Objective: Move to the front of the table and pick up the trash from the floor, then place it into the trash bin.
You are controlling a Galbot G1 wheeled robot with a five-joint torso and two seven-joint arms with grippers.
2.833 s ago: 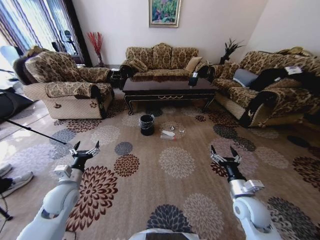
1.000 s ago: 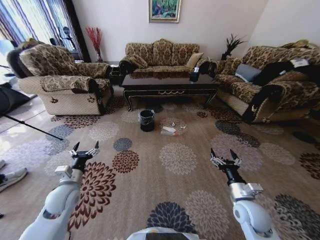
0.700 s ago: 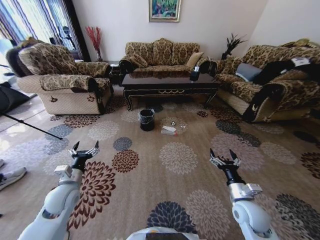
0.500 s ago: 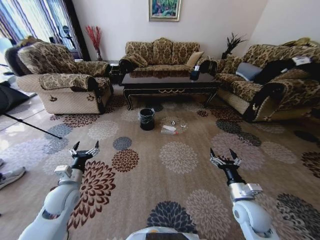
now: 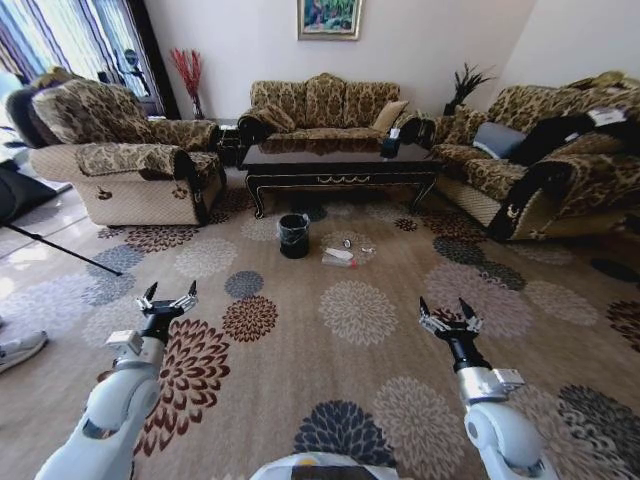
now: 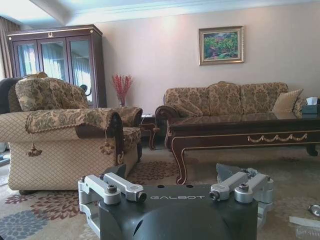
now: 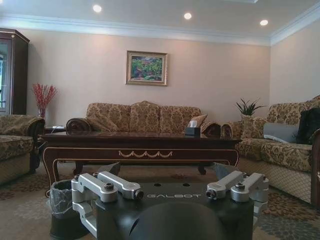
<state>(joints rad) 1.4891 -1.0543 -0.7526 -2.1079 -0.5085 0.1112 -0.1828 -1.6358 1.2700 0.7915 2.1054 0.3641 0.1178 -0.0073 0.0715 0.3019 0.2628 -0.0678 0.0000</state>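
In the head view you've got the trash lying on the floor just off the counter's front edge, with the trash bin just beside it, and both arms held out low and well short of it: left end effector with fingers spread, right end effector spread too. The bottle looks light, slick and crushable, so I'd take it across the middle; the flat white piece likely needs pinching at an edge. Left wrist view: carved counter ahead, "GALBOT" printed on the housing. Right wrist view: lined bin near the counter's front, same "GALBOT" lettering.
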